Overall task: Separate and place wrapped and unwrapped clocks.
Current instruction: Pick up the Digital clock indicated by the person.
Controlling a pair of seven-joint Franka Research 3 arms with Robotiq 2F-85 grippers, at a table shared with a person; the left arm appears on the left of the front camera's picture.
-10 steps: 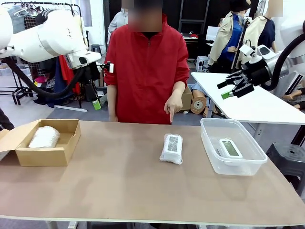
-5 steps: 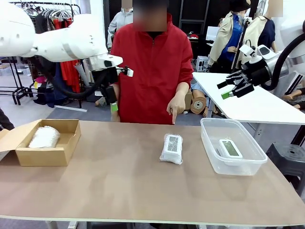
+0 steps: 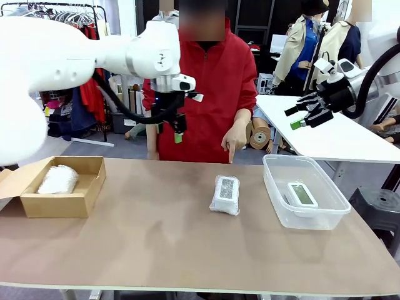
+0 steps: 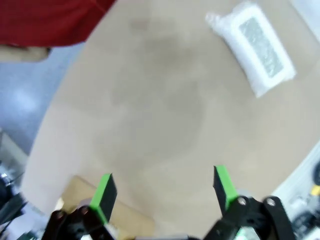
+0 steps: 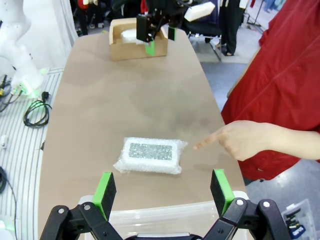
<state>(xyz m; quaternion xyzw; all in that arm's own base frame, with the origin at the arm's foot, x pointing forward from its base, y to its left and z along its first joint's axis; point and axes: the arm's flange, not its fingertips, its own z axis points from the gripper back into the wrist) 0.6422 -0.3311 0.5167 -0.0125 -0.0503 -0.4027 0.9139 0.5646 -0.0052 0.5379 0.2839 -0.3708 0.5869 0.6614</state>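
"What's at nine o'clock?"

"An open brown cardboard box (image 3: 53, 205). One white clock bundled in crinkly plastic wrap (image 3: 57, 179) lies inside it, so I'd call that one sorted."

"And the robot's left hand?"

"The robot's left hand (image 3: 170, 132) hangs above the far edge of the tan tabletop (image 3: 156, 250), about eleven o'clock. Its green pads are spread wide with nothing between them."

"What's it after?"

"My guess is the second wrapped white clock (image 3: 225, 194). It lies flat on the tabletop just right of centre. The person in the red jacket points a finger down, and the person's hand (image 3: 234, 139) is near the bundle's far end, at its twelve o'clock, not touching."

"Further right?"

"At three o'clock a clear plastic tub (image 3: 315, 220) holds the bare white clock with the grey screen (image 3: 301, 194). The robot's right hand (image 3: 289, 120) hovers above the tub's far side, jaws wide and empty."

"So which step is this?"

"The reach for the last loose bundle, I reckon. Next the left hand needs to travel toward its four o'clock and come down. It should straddle the bundle across its narrow width and close gently, since that wrap looks slippery. After that it's a carry back to the box at nine o'clock."
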